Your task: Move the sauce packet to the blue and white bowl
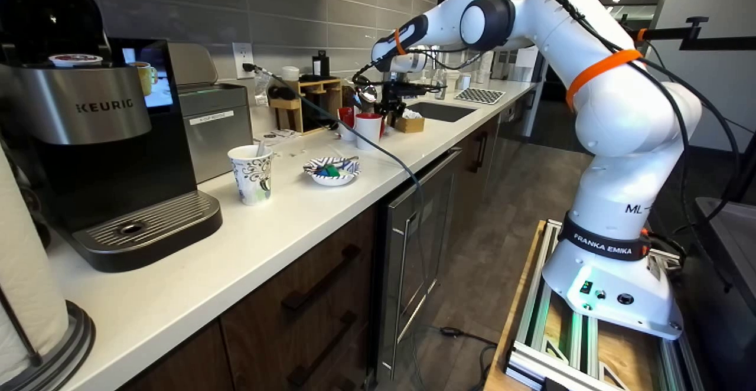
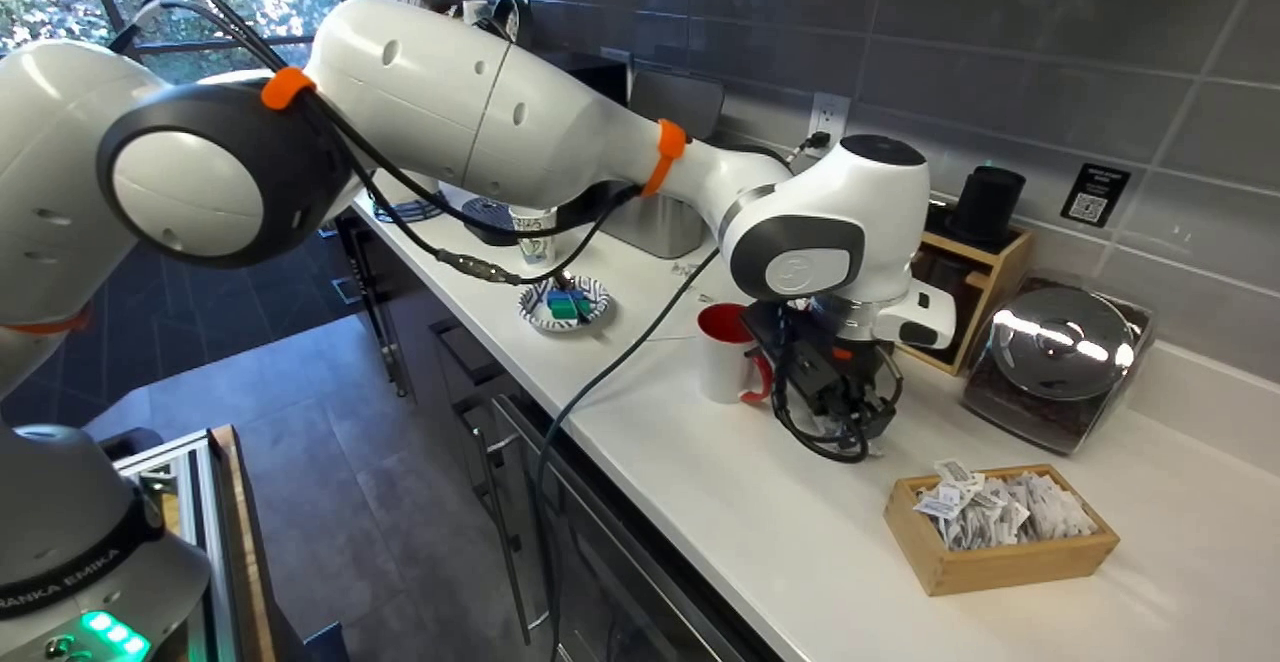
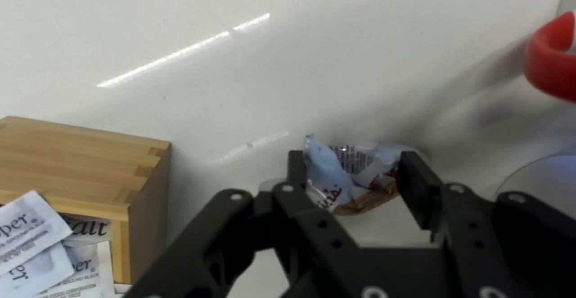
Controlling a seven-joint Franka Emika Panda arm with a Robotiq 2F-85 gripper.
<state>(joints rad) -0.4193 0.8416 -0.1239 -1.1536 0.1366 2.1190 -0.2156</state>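
Observation:
The sauce packet (image 3: 330, 172), a shiny pale and brown wrapper with dark red lettering, shows in the wrist view between the two black fingers. It is bent and creased, with a finger on each side. My gripper (image 3: 351, 160) is closing around it, low over the white counter. In both exterior views the gripper (image 1: 390, 110) (image 2: 840, 432) points down beside the mugs, and the packet is mostly hidden there. The blue and white bowl (image 1: 333, 181) (image 2: 533, 312) stands on the counter well away from the gripper, holding blue and green items. It is out of the wrist view.
A white mug with red inside and red handle (image 1: 368, 130) (image 2: 722, 367) stands close to the gripper, between it and the bowl. A wooden box of salt and pepper packets (image 2: 1000, 574) (image 3: 148, 230) is on the opposite side. A black cable (image 2: 620, 367) crosses between mug and bowl. A patterned paper cup (image 1: 253, 175) stands near the bowl.

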